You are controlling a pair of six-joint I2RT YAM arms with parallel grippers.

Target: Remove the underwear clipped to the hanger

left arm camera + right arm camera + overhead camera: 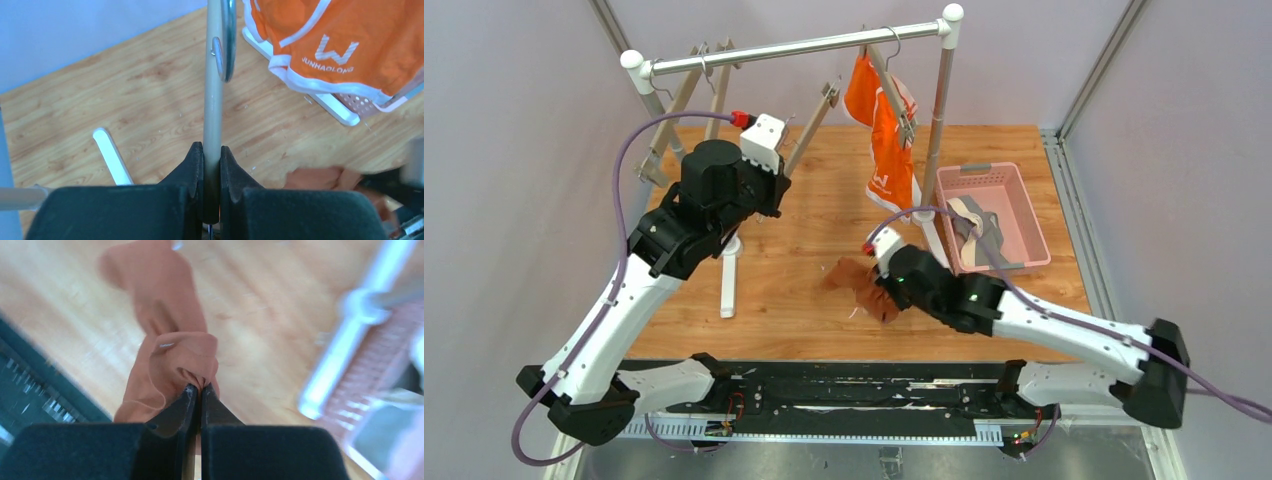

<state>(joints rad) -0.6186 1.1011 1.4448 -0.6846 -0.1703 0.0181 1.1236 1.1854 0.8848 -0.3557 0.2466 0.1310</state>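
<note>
Underwear: three pairs, three places. The rust-brown pair (861, 285) hangs bunched from the right gripper (200, 390), low over the table (794, 230) and near the pink basket (1036, 222). I cannot tell whether its lower end touches the wood. The orange pair (886, 130) is clipped to a hanger at the right end of the rail (804, 47). The grey pair (972, 238) lies in the basket.

Handling (my judgement): all three are light, limp cloth with no stiffness and nothing fragile. A pair will drape and swing from any pinch point. A fold of fabric between the pads is enough. A thicker waistband or trim edge should hold more surely than one thin layer. I would take the orange pair low on the hanging cloth, clear of its clip, and pull downward. The risk is the hanger swinging unless it is braced.

Appearance: the rust-brown pair is matt and crumpled into a loose twist below the fingertips, with a stray thread showing in the right wrist view. The orange pair is bright, with white trim along the edges, a white W and white lettering.

Fingers: the right gripper is closed tight on a bunch of rust-brown cloth, tips nearly meeting. The left gripper (212, 155) is clamped on a pale hanger bar (212, 100) that runs up between the pads. A metal clip (226, 50) on that bar looks bare.
</note>
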